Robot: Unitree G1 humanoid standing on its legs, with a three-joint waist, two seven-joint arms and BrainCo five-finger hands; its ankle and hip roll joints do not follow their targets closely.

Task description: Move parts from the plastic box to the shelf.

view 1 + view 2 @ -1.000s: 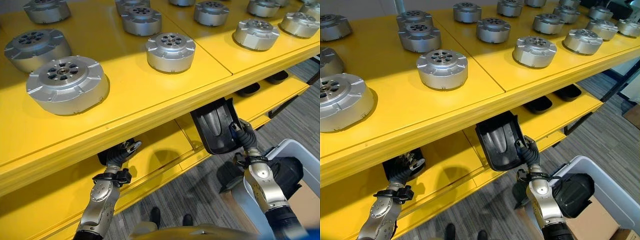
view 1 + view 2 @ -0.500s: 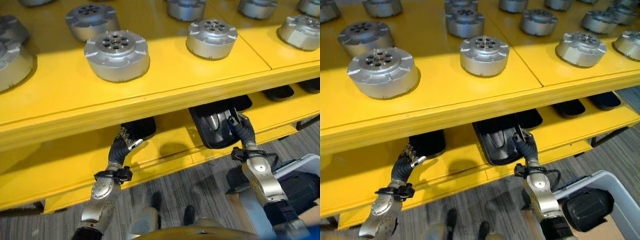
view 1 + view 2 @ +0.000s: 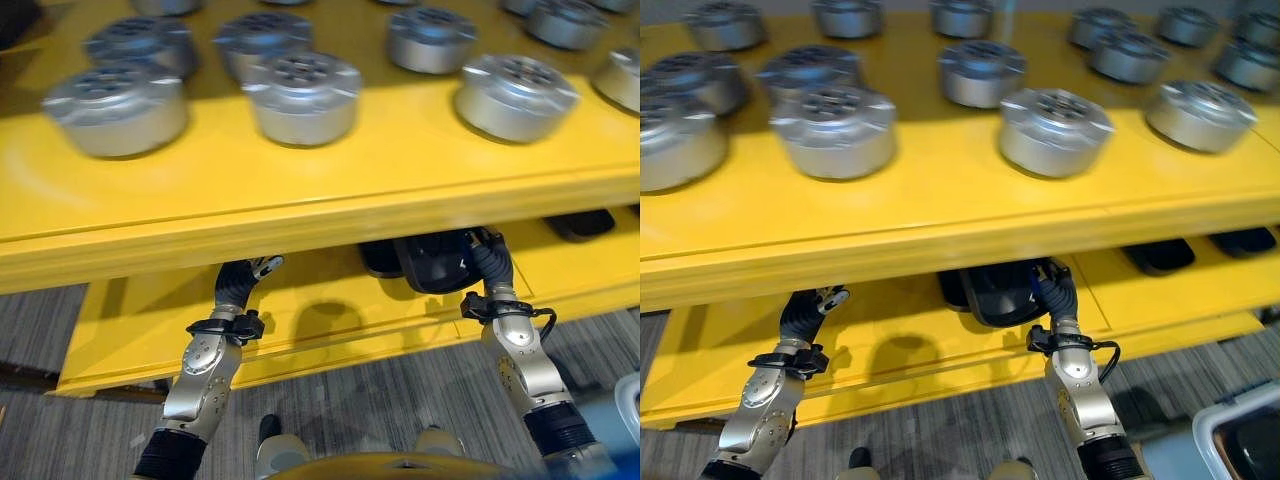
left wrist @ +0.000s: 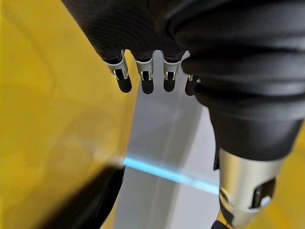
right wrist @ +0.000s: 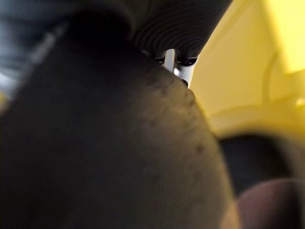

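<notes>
A black moulded part (image 3: 436, 266) is held tilted above the lower yellow shelf (image 3: 330, 320), just under the front edge of the upper shelf (image 3: 300, 205). My right hand (image 3: 489, 264) reaches in from the lower right with its fingers curled on the part's right rim. In the right wrist view the dark part (image 5: 109, 143) sits right against the fingers (image 5: 178, 62). My left hand (image 3: 240, 286) hovers over the lower shelf further left, open and holding nothing; its fingers (image 4: 143, 78) hang straight.
Several silver round parts (image 3: 305, 95) stand in rows on the upper shelf. More black parts (image 3: 1160, 255) lie on the lower shelf to the right. A corner of the plastic box (image 3: 1240, 440) shows on the grey floor at lower right.
The camera has dropped and swung, so the whole scene has shifted. My right hand has carried the black part deeper under the upper shelf. The left hand has stayed open by the lower shelf.
</notes>
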